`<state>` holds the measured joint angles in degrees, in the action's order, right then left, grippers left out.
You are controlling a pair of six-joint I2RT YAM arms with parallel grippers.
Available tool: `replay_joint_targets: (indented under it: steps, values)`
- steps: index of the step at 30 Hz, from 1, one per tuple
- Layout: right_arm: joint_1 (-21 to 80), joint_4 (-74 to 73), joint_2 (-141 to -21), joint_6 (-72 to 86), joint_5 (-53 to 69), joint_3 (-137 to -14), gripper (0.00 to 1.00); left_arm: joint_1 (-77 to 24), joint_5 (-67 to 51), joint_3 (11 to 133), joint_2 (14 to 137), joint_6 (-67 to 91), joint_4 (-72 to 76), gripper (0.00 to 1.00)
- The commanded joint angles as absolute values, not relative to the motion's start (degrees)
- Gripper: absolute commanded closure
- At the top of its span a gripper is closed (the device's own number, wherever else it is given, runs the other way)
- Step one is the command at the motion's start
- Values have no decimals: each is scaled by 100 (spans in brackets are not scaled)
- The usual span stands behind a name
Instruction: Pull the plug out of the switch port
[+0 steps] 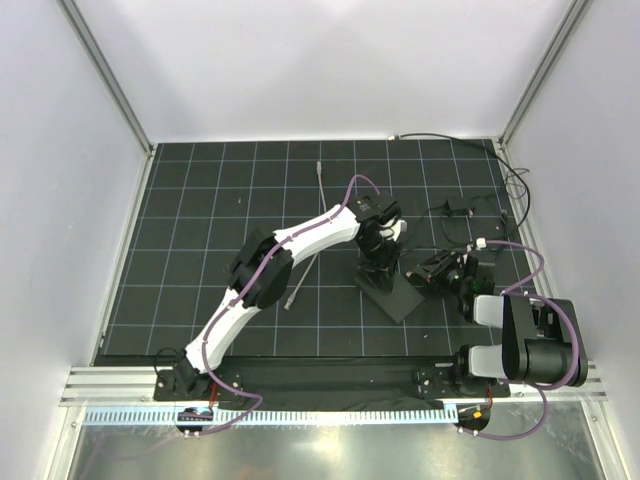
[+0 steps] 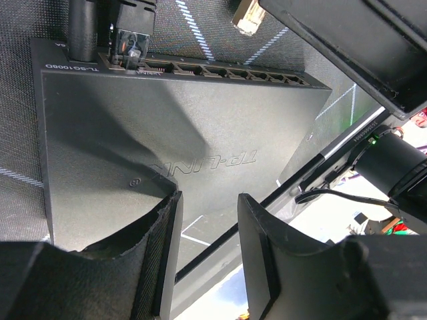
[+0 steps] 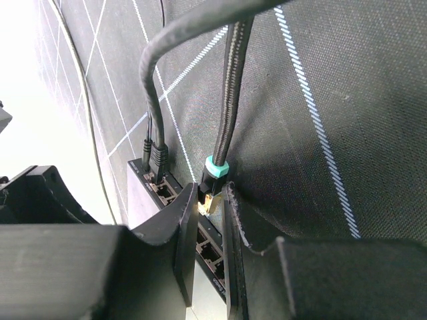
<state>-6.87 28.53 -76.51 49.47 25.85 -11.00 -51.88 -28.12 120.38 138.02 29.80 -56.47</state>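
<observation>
now | right gripper is clamping the plug, tip seemingly hanging just clear of the switch port | left gripper, jaws apart, is bearing on the switch box, probably steadying it against the pull

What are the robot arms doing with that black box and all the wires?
The right gripper is pinching the plug, the one with the teal collar. The plug looks already clear of the row of switch ports. The left gripper is open over one end of the black switch box, maybe to steady it, though I cannot tell if it touches. Another black cable is plugged in at the end of the row.
</observation>
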Motion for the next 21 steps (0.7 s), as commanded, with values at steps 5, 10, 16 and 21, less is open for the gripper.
replay_joint_targets:
  steps: [5, 10, 16, 21]
  values:
    - [-721, 561, -6865, 4255, 2723, -2071, 99, -5238, -2329, 12076, 13949, 2655, -6029, 55]
    - [-703, -1369, -6574, 3754, 2698, -3022, 99, -5238, -2014, 12374, 13782, 2453, -6143, 54]
    - [-677, -2469, -6329, 3436, 2822, -4121, 99, -5212, -1907, 12445, 13588, 2434, -6038, 52]
    - [-791, -3040, -6284, 3612, 2154, -4692, 99, -5221, -2030, 12445, 13676, 2461, -6073, 52]
